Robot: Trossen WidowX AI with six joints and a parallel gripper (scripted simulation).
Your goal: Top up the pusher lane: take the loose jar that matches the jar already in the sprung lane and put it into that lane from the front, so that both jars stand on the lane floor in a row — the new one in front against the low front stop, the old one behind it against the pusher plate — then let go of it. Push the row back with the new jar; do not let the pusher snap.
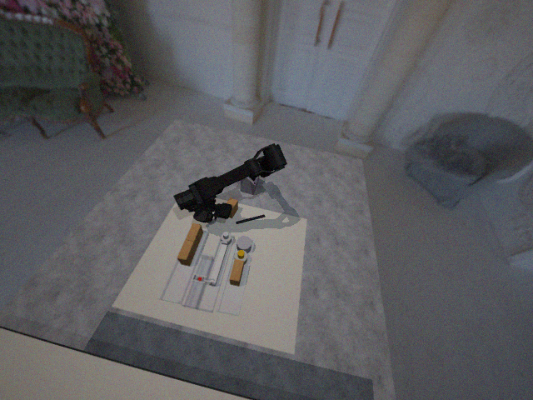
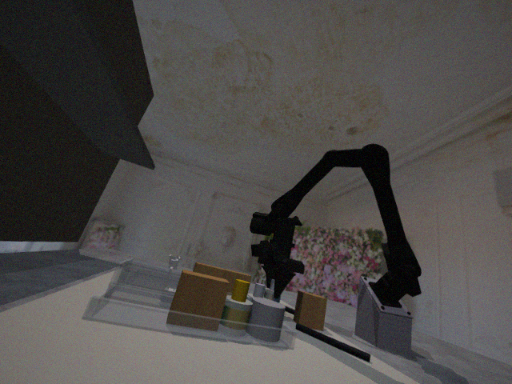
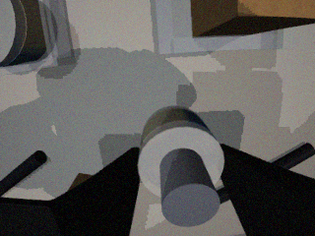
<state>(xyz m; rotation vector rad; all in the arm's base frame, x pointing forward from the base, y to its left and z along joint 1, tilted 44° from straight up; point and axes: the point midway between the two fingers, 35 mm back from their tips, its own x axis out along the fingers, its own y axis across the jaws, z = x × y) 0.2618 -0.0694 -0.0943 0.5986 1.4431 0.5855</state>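
My gripper is shut on the loose jar, gripping it low down at the table's near-arm end. The jar has a white shoulder and grey knob lid and looks upright; I cannot tell whether its base touches the table. The arm hides it in the top view. A similar grey-knobbed jar stands at the front end of the middle, sprung lane. A red mark shows farther back in that lane. The pusher plate and front stop are not clear.
The right lane holds a grey cylinder, a yellow-capped jar and an orange box. Orange boxes stand left. A small box and black rods lie near the gripper.
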